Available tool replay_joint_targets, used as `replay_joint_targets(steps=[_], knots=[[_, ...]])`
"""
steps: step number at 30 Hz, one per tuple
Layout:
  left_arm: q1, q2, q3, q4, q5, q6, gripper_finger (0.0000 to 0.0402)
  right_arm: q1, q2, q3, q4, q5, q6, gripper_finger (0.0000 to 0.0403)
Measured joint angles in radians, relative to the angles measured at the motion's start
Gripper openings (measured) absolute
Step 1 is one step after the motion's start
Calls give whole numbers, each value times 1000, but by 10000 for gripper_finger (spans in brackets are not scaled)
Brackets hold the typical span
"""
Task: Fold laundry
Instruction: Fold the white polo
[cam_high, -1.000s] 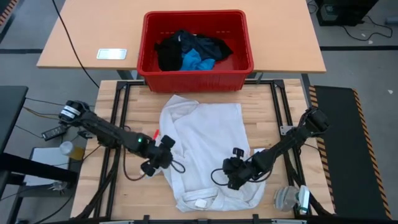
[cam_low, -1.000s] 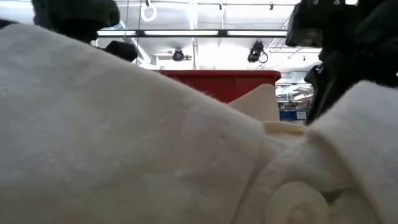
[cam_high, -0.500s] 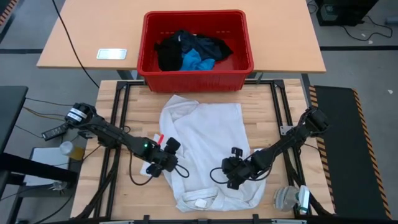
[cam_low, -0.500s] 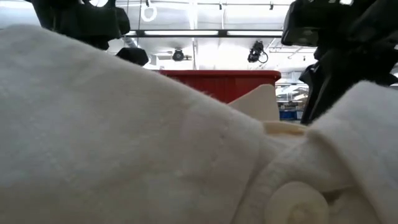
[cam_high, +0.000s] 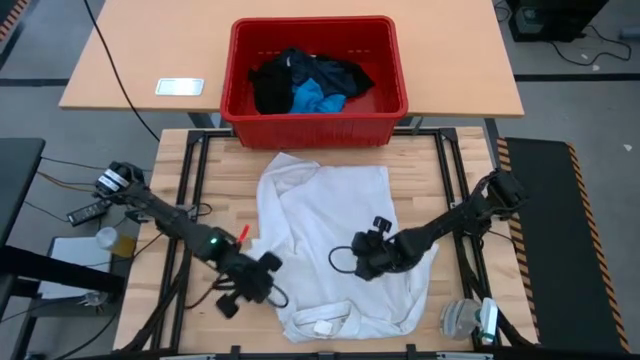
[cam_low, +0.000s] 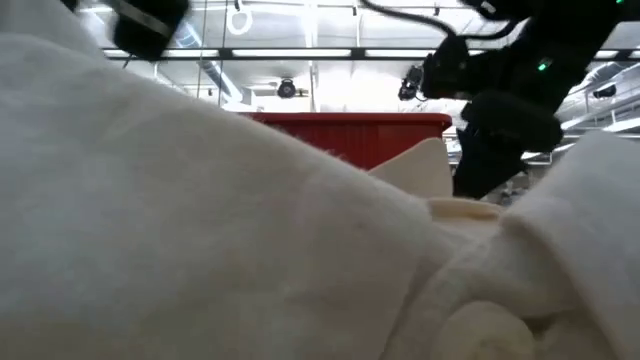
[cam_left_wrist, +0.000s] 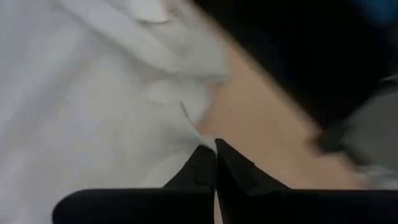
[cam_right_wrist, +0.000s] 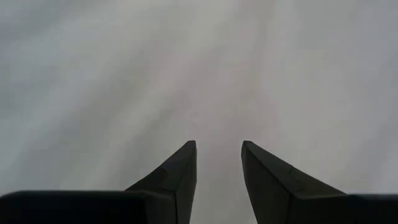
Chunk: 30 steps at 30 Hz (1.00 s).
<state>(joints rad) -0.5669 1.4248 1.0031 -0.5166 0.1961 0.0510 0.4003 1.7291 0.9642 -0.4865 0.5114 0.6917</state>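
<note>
Left arm came in from the table's 9 o'clock edge, and the left gripper (cam_high: 262, 283) sat at the left hem of the white shirt (cam_high: 335, 215), low toward 7 o'clock of the wooden table (cam_high: 420, 165). In the left wrist view its fingers (cam_left_wrist: 205, 165) were pressed together with a thin peak of the shirt's (cam_left_wrist: 93, 93) edge pinched at the tips, bare wood beside it. A small red tab stuck out from that gripper.

The shirt lay spread flat over the table's centre, collar (cam_high: 320, 325) toward 6 o'clock. In the low view its folds (cam_low: 200, 220) filled the lower part, with the red crate's wall (cam_low: 350, 130) behind.

Red plastic crate (cam_high: 240, 90) stood at 12 o'clock, on a separate tan table beyond the shirt. Inside: black garments (cam_high: 275, 85) and a small bright blue piece (cam_high: 315, 98) bundled together (no single shape could be told apart). A white card (cam_high: 180, 86) lay at 9 o'clock from the crate.

Right arm came in from 3 o'clock. The right gripper (cam_high: 367, 262) was moving just above the shirt's right half. In the right wrist view its fingers (cam_right_wrist: 177, 177) stood partly apart over plain white cloth (cam_right_wrist: 199, 74); whether cloth lay gripped between them, I could not tell
</note>
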Motion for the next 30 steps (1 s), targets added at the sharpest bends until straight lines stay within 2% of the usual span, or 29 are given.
replay_joint_targets(steps=[2,8,14,20,23,25,30], knots=[[-46,-1,19,-6,27,-84,4,-43,6,-8,7,0,-32,136],[-212,5,22,-5,19,-300,4,-205,23,-65,59,-42,-104,136],[-338,6,21,-8,-51,-429,4,-376,24,-94,85,-57,-135,129],[-373,6,21,-17,-91,-470,4,-536,24,-95,85,-63,-90,128],[-375,6,21,-26,-123,-470,4,-583,19,-95,86,-95,-120,128],[-372,6,21,-34,-145,-470,5,-594,-1,-96,66,-124,-149,128],[-357,6,21,-41,-299,-531,32,-556,-124,-97,17,-190,-167,127]])
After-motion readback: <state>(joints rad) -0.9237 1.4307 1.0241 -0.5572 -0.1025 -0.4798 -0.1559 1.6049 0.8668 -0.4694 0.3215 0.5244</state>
